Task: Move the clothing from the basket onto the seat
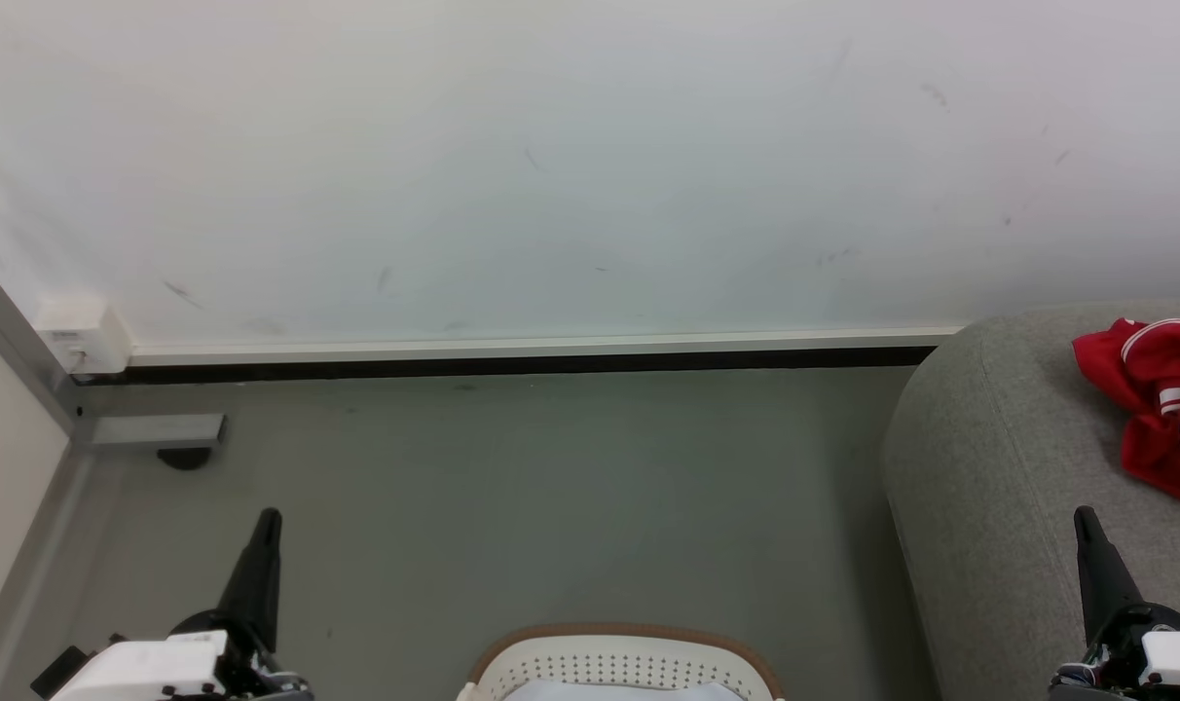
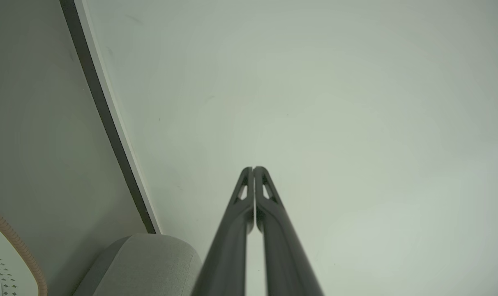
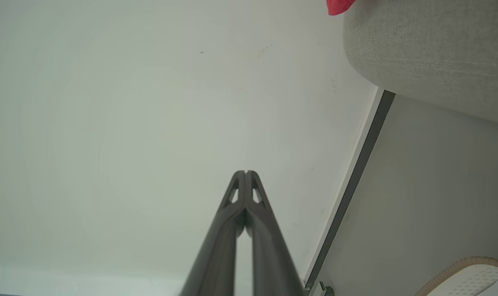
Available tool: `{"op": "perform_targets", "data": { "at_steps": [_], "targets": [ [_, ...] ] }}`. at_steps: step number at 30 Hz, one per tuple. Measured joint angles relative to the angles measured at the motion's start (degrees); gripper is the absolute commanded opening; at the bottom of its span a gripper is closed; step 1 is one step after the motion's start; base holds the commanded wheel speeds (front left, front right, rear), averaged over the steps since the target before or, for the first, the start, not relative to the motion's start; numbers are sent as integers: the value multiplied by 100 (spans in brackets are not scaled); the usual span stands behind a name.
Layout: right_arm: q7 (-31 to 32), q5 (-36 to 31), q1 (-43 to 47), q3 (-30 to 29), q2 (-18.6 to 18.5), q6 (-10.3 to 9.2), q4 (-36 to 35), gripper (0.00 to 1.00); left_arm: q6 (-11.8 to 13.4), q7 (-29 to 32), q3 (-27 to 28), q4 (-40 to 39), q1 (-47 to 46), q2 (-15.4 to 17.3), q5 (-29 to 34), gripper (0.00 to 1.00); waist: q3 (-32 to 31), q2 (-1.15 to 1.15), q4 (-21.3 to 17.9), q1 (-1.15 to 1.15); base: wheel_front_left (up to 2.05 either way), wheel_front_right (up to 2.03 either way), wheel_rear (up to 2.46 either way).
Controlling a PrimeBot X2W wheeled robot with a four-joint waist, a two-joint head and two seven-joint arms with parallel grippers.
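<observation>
The red clothing [image 1: 1160, 399] with white stripes lies crumpled on the grey seat [image 1: 999, 487] at the right edge of the head view; a red corner [image 3: 338, 5] of it tops the right wrist view above the seat [image 3: 429, 53]. The cream basket [image 1: 624, 662] with its brown rim sits on the floor at the bottom centre, a pale cloth inside it. My left gripper [image 1: 269, 516] stands shut and empty at the lower left, fingertips together [image 2: 253, 168]. My right gripper [image 1: 1085, 514] is shut and empty over the seat's front, tips touching [image 3: 245, 172].
A white wall [image 1: 590, 166] with a pale skirting and dark gap runs across the back. A metal post with a white box [image 1: 82, 336] stands at the far left. Grey floor [image 1: 551, 506] lies between basket and wall. The basket rim [image 2: 10, 242] and seat corner [image 2: 150, 263] edge the left wrist view.
</observation>
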Motion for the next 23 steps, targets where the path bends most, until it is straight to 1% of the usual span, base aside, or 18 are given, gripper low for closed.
{"op": "perform_targets", "data": {
  "at_steps": [23],
  "targets": [
    [-42, 59, 0, 74, -43, 0, -5, 0, 0, 0, 0, 0, 0, 0, 0, 0, 0, 0, 0, 0, 0, 0, 0]
  ]
}}
